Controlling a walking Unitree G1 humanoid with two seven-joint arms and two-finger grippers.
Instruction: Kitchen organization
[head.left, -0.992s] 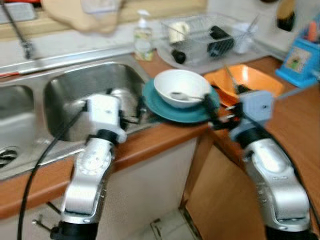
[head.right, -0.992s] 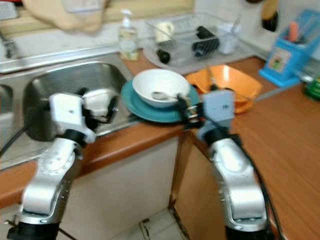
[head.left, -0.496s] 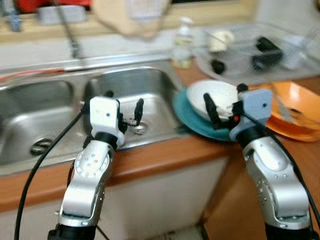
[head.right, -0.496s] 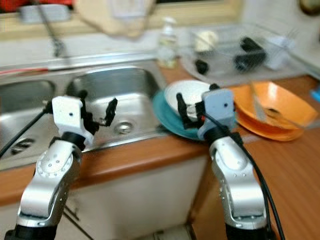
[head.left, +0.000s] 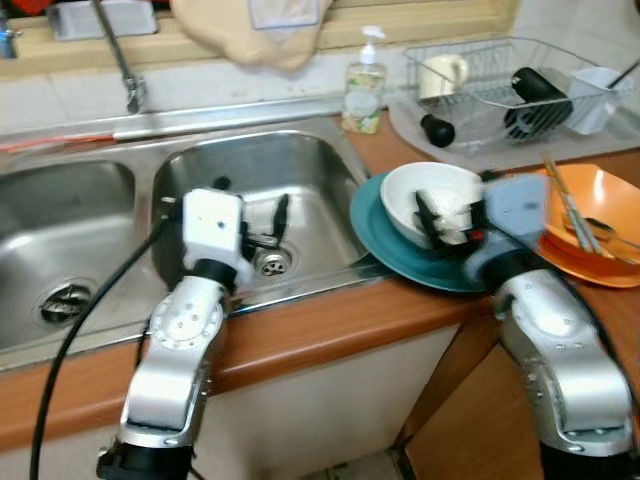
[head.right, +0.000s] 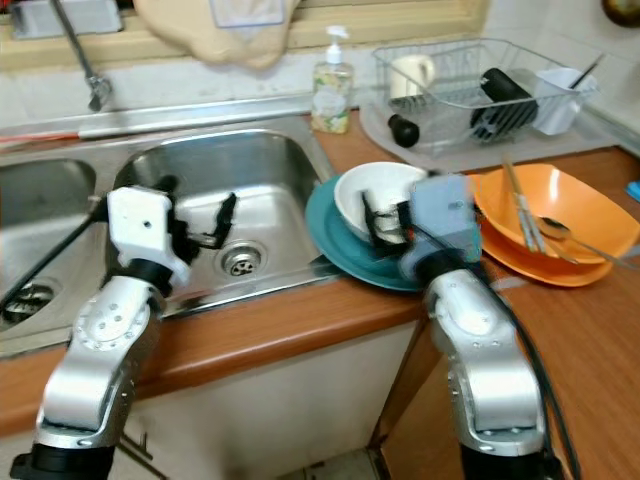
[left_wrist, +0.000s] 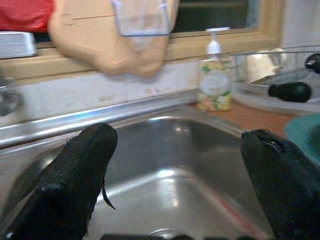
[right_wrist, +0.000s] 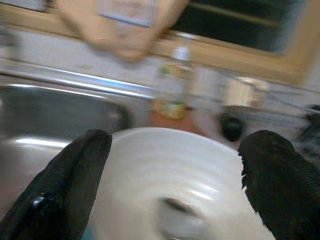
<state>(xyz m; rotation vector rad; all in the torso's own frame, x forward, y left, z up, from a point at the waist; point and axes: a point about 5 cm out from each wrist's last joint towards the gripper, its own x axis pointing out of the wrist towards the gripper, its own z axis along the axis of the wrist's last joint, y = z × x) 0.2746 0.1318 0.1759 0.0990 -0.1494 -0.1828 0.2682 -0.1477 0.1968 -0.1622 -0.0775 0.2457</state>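
Observation:
A white bowl (head.left: 408, 190) sits on a teal plate (head.left: 385, 238) on the wooden counter, just right of the sink. My right gripper (head.left: 440, 218) is open at the bowl's near rim, one finger on each side of the bowl (right_wrist: 165, 170) in the right wrist view. A blurred dark shape lies in the bowl's bottom. My left gripper (head.left: 252, 212) hangs open and empty over the right sink basin (head.left: 240, 160). The left wrist view looks across that basin (left_wrist: 170, 150) toward the soap bottle (left_wrist: 214, 80).
Stacked orange bowls (head.left: 600, 215) with chopsticks and a spoon stand right of the plate. Behind them a wire dish rack (head.left: 500, 75) holds a mug and dark utensils. A soap bottle (head.left: 362, 85) stands by the sink's back corner. The faucet (head.left: 115, 55) and left basin (head.left: 60, 230) are further left.
The whole picture has shifted and sharpened because the camera moved. My right gripper has come from beside the plate to the bowl's near rim. The left gripper stays over the basin.

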